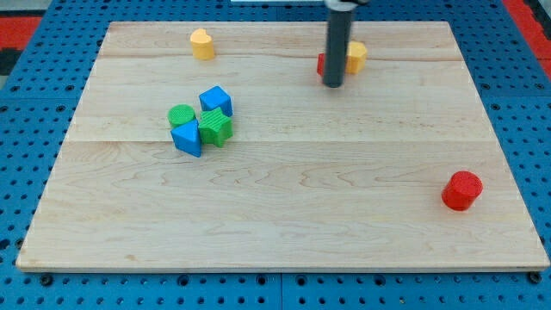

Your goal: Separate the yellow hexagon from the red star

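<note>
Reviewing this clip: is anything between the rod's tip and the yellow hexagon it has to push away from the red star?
Nothing visible. My tip sits right at the pair, partly hiding the red star, with the yellow hexagon just to the view's right. The board beyond it looks open.

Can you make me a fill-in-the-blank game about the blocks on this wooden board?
1. My tip sits right in front of a red block and a ____ block near the view's top.
2. The cluster holds two blue blocks and two ____ blocks.
3. The lone red cylinder stands near the view's ____ edge.
4. Another yellow block stands alone at the view's top ____.

Missing words: yellow; green; right; left
</note>
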{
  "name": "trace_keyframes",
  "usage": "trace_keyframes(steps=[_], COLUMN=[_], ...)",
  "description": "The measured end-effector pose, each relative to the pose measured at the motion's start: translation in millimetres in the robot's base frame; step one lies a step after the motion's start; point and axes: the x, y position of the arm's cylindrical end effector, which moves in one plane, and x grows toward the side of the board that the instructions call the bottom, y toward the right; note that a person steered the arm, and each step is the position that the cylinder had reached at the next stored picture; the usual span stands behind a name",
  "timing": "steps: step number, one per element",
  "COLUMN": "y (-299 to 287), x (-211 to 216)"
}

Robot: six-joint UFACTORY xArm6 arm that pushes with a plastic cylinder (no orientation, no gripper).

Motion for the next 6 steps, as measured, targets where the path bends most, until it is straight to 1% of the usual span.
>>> trace_keyframes(steps=[1, 2, 3, 4, 5, 6], y=[0.8, 20.3, 67.7, 91.4, 42.8, -41.7], x=[-22.0, -23.4, -23.4, -59.3, -70.4, -74.0])
